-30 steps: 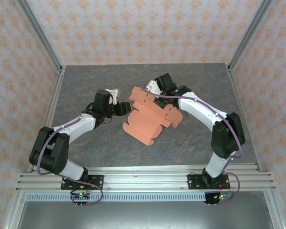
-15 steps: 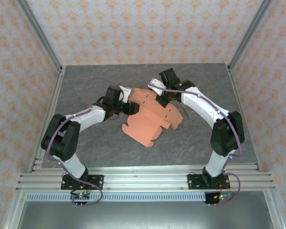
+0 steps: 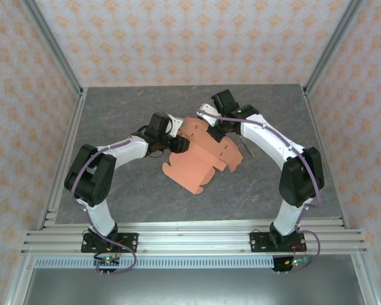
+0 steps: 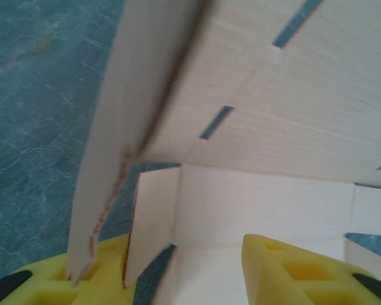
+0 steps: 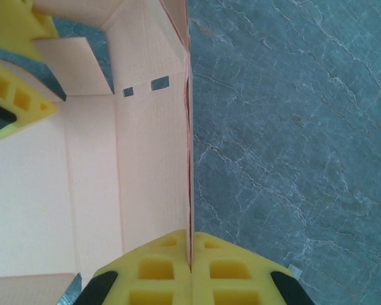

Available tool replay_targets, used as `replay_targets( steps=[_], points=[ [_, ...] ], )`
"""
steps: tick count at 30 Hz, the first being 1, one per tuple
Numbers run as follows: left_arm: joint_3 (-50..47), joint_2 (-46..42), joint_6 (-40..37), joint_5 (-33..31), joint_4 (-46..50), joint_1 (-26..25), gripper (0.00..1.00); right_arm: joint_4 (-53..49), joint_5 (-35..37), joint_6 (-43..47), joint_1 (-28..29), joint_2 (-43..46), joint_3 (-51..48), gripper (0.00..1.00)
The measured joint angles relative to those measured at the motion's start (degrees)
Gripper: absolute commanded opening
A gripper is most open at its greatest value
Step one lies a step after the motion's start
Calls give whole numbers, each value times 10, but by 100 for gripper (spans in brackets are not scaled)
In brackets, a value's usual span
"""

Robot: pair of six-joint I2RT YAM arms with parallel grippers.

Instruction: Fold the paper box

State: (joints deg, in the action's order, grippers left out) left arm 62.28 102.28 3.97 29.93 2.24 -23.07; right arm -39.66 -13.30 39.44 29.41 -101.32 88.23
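Left arm's elbow has swung inward over the past second, bringing the left gripper (image 3: 176, 143) against the 9 o'clock edge of the paper box (image 3: 200, 162), which lies mid-way across the table (image 3: 127, 184). Its jaws stand wide, straddling a raised flap that leans on one pad (image 4: 82, 276). At the box's 12 o'clock end the right gripper (image 3: 211, 125) pinches an upright wall. The card sprawls from both toward 6 o'clock, and the left sits nearer the loose flaps, likely the next to be tucked.
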Motion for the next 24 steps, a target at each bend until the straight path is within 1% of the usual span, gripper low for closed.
replay_targets(
  steps=[7, 17, 21, 24],
  points=[
    [0, 0, 5, 13, -1, -16, 44, 2, 0, -16, -6, -5, 1, 0],
    [4, 23, 9, 16, -24, -21, 43, 2, -2, -26, -6, -6, 1, 0],
    [-14, 21, 10, 10, -55, -22, 37, 2, 0, -28, -7, -8, 1, 0],
    [-29, 13, 7, -10, -66, -24, 33, 2, 0, -28, -7, -14, 1, 0]
  ],
)
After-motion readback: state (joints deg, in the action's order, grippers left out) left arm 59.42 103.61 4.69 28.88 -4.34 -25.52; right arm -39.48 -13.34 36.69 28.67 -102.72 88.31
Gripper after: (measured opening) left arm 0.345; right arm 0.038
